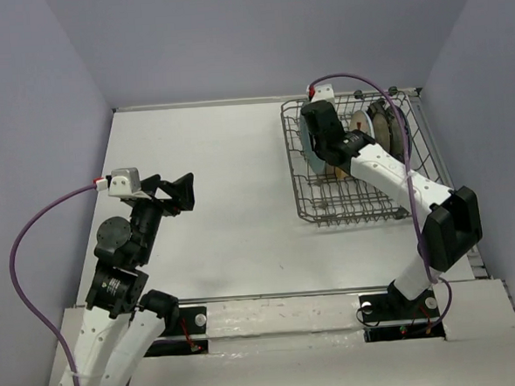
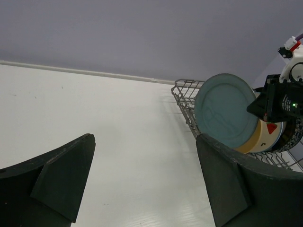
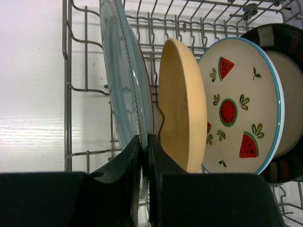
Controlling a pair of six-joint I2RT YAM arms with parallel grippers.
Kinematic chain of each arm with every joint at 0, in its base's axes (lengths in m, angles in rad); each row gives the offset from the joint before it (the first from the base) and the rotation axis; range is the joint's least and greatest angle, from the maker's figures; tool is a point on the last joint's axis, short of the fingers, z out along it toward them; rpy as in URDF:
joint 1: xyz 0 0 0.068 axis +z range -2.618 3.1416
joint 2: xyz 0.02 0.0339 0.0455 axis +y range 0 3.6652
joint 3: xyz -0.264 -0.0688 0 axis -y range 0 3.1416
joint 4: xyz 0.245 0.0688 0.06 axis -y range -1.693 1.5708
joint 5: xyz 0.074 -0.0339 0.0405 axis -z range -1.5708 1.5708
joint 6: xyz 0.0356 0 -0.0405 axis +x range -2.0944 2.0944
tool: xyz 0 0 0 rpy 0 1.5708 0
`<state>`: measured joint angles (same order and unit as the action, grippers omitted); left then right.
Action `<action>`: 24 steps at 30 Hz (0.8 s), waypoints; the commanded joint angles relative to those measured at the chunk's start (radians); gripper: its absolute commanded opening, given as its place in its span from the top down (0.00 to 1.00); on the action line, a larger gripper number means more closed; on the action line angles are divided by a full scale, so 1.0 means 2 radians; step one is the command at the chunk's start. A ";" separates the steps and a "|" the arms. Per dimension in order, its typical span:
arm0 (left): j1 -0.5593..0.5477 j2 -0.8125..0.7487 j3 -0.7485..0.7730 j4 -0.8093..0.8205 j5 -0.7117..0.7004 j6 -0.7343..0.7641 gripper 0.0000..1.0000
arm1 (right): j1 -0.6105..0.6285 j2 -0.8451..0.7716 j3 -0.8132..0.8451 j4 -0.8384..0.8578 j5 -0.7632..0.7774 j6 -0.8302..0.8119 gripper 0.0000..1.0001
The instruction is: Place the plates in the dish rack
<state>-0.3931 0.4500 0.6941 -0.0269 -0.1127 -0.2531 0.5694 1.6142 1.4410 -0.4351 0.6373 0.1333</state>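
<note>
**Top view:** One grey wire dish rack (image 1: 305,190) sits at the far right of the white table (image 1: 220,160). Plates (image 1: 378,126) stand on edge inside it; their count is unclear here. Two arms are present. The left gripper (image 1: 177,195) hangs over the table's left side, well apart from the rack. The right gripper (image 1: 318,145) reaches into the rack.

**Left wrist view:** The jaws are spread wide with nothing between them. The teal plate (image 2: 225,109), round and smooth, stands upright at the rack's end.

**Right wrist view:** Four plates stand upright among the tines:
- the teal plate, with a ridged rim
- the plain yellow plate (image 3: 182,104)
- the blue-edged watermelon plate (image 3: 236,109)
- the dark-rimmed plate (image 3: 284,42)

The right fingers (image 3: 118,175) are clenched on the teal plate's rim.
</note>
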 commanded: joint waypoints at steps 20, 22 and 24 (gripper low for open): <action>-0.004 0.011 -0.003 0.026 -0.001 0.002 0.01 | 0.001 -0.027 -0.059 0.081 0.019 0.075 0.65; -0.003 0.012 -0.002 0.025 -0.001 0.002 0.01 | 0.001 -0.029 -0.059 0.080 0.020 0.075 0.64; -0.004 0.014 -0.003 0.025 -0.001 0.002 0.01 | 0.001 -0.033 -0.061 0.080 0.022 0.076 0.59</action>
<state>-0.3939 0.4660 0.6941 -0.0269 -0.1131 -0.2531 0.5694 1.6039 1.3258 -0.3401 0.6552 0.2581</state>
